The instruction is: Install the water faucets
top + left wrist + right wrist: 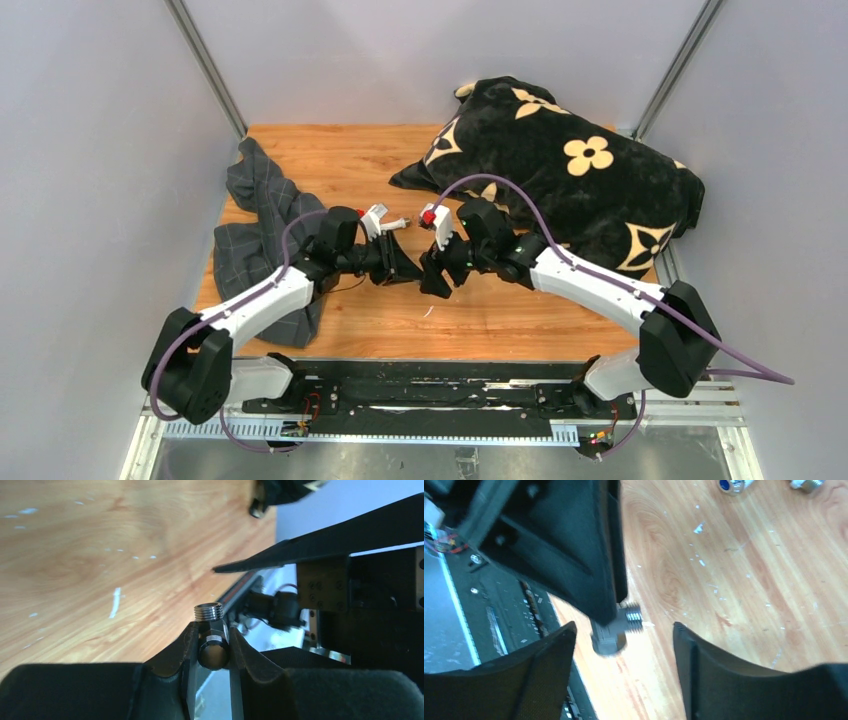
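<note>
Left tool (212, 636) pinches grey T-shaped piece (208, 612) at its tip.

I count two grippers of mine: one left gripper (212, 630) and one right gripper (624, 630). Of faucet parts I see two: one grey metal T-shaped piece (209, 612) and one white tap body (730, 484), of which only the edge shows. There is one grey checked cloth (262, 225), one black flowered cushion (570, 170) and one wooden table (340, 160).
</note>
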